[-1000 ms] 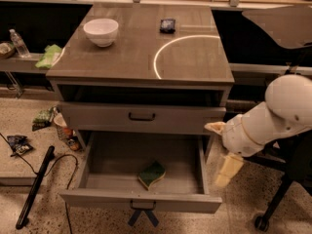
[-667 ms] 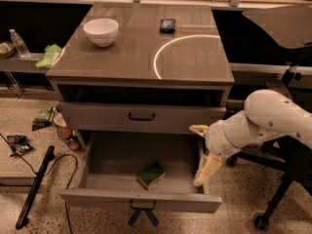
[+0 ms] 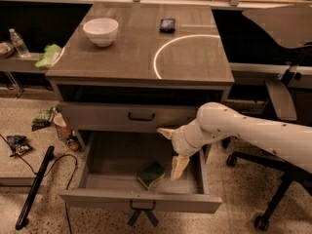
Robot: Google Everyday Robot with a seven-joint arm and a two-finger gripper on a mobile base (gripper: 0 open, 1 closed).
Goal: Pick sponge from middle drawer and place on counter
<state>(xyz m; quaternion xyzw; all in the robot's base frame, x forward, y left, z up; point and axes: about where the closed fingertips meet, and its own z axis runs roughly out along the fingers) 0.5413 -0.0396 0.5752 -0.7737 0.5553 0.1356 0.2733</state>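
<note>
The sponge [image 3: 151,174], dark green over yellow, lies on the floor of the open middle drawer [image 3: 141,200], near its front centre. The drawer's handle is at the front, with blue strips below it. My gripper [image 3: 171,152] reaches from the right on a white arm into the drawer, open, with one cream finger [image 3: 178,166] pointing down just right of the sponge and the other [image 3: 165,132] higher up. It holds nothing. The counter [image 3: 141,48] with a white arc line is above.
A white bowl [image 3: 101,31] and a small dark object [image 3: 167,25] sit on the counter. A shut grey drawer with a plain black handle [image 3: 141,116] is above the open one. A pale green cloth [image 3: 48,55] lies left. Office chair bases [image 3: 263,189] stand at right; a cable and litter on the floor left.
My arm and gripper have moved left from beside the drawer's right wall into the drawer, ending close to the right of the sponge. The sponge has not moved.
</note>
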